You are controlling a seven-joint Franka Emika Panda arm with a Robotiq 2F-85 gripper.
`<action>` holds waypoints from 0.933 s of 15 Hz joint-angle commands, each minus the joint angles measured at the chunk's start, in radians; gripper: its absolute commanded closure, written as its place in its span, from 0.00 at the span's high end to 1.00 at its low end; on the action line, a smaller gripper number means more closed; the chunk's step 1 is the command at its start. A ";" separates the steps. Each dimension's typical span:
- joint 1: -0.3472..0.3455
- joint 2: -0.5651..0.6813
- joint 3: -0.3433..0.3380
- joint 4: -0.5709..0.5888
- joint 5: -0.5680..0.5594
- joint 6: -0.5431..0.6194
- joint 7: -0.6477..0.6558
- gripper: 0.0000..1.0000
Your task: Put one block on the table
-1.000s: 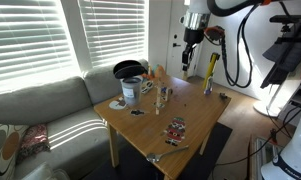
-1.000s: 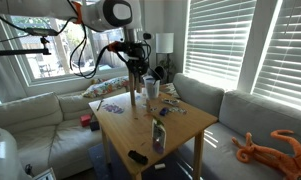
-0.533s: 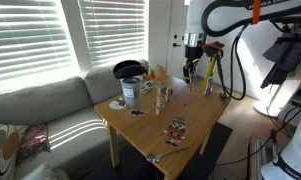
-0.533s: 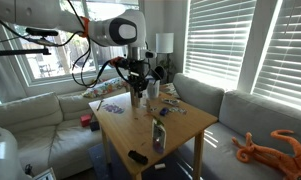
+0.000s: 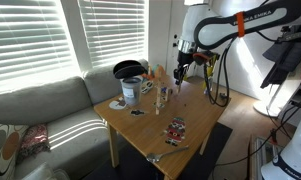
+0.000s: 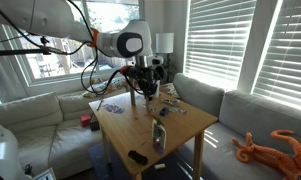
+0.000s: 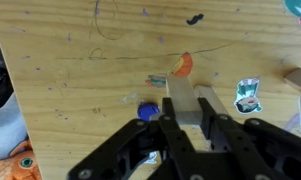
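In the wrist view my gripper [image 7: 186,104] is shut on a long pale wooden block [image 7: 182,88], held a little above the light-brown wooden table [image 7: 80,100]. Under it lie a blue cap [image 7: 147,112], an orange scrap [image 7: 183,64] and stickers. In both exterior views the gripper [image 5: 179,68] [image 6: 143,88] hangs low over the far part of the table [image 5: 150,138] [image 6: 185,122]. The block can just be made out in those views.
On the table stand a black bowl [image 5: 128,69], a white can [image 5: 131,91], a small upright package and a black item [image 6: 137,156]. The grey-white sofa [image 5: 40,105] wraps round the table. An orange toy [image 6: 270,148] lies on it.
The arm has come down over the tabletop, still shut on the block.
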 commanded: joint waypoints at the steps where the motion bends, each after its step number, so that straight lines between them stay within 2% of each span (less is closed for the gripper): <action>1: -0.010 0.026 -0.004 -0.014 0.006 0.066 0.011 0.07; 6: -0.009 0.047 0.000 -0.022 0.007 0.123 0.039 0.07; 14: -0.009 0.055 0.004 -0.051 -0.009 0.145 0.075 0.07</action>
